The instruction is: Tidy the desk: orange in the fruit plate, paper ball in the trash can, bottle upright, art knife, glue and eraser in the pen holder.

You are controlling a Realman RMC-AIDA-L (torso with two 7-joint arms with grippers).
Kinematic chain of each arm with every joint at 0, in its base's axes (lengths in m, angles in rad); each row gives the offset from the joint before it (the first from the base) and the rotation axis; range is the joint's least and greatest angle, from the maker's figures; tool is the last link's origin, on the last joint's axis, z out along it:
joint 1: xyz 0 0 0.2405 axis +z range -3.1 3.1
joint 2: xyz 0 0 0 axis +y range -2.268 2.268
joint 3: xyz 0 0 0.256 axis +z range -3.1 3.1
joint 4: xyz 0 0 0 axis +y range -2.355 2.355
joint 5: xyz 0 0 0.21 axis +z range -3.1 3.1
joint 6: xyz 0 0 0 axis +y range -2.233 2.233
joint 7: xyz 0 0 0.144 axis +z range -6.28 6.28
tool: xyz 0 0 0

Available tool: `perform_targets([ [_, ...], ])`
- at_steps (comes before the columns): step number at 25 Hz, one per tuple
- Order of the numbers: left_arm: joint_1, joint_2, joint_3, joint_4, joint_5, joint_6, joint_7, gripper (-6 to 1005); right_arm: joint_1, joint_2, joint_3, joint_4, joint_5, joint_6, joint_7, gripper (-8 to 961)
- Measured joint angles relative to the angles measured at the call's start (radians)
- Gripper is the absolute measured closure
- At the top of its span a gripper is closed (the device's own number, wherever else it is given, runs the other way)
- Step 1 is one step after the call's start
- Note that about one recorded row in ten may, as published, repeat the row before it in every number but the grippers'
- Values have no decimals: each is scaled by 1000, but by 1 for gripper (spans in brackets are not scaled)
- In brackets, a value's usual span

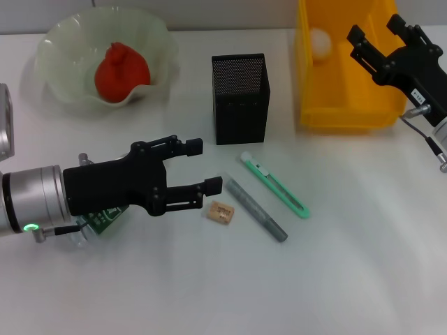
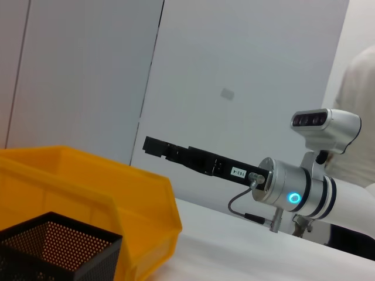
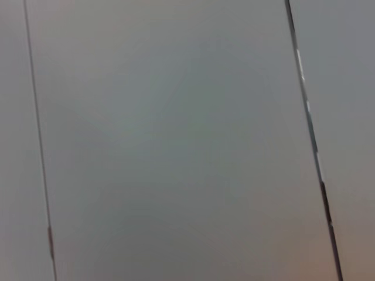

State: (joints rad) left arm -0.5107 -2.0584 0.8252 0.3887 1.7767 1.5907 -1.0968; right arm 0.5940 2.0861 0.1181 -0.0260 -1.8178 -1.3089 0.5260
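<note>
The orange (image 1: pixel 120 72) lies in the pale green fruit plate (image 1: pixel 59 42) at the back left. The paper ball (image 1: pixel 320 42) lies in the yellow trash bin (image 1: pixel 342 105) at the back right. My right gripper (image 1: pixel 376 29) is open and empty above that bin; it also shows in the left wrist view (image 2: pixel 176 153). My left gripper (image 1: pixel 204 165) is open and empty, hovering just left of the tan eraser (image 1: pixel 221 211). The grey glue stick (image 1: pixel 256 209) and green art knife (image 1: pixel 274 185) lie in front of the black mesh pen holder (image 1: pixel 241 98). The bottle (image 1: pixel 105 220) is mostly hidden under my left arm.
The pen holder (image 2: pixel 53 249) and yellow bin (image 2: pixel 88 193) show low in the left wrist view. The right wrist view shows only a grey wall. The white table (image 1: pixel 349 279) stretches to the front and right.
</note>
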Motion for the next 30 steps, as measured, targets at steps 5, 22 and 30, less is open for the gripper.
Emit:
perform_targets([
  [5, 0, 0, 0, 2, 1, 12, 4, 193, -11, -3, -5, 0, -1, -110, 27, 151],
  [22, -21, 2, -3, 51, -4, 39, -4, 193, -104, -9, -297, -190, -37, -463, 309, 150],
  [30, -61, 10, 4, 62, 2, 36, -5, 193, -128, -9, -400, -204, -37, -474, 310, 151],
])
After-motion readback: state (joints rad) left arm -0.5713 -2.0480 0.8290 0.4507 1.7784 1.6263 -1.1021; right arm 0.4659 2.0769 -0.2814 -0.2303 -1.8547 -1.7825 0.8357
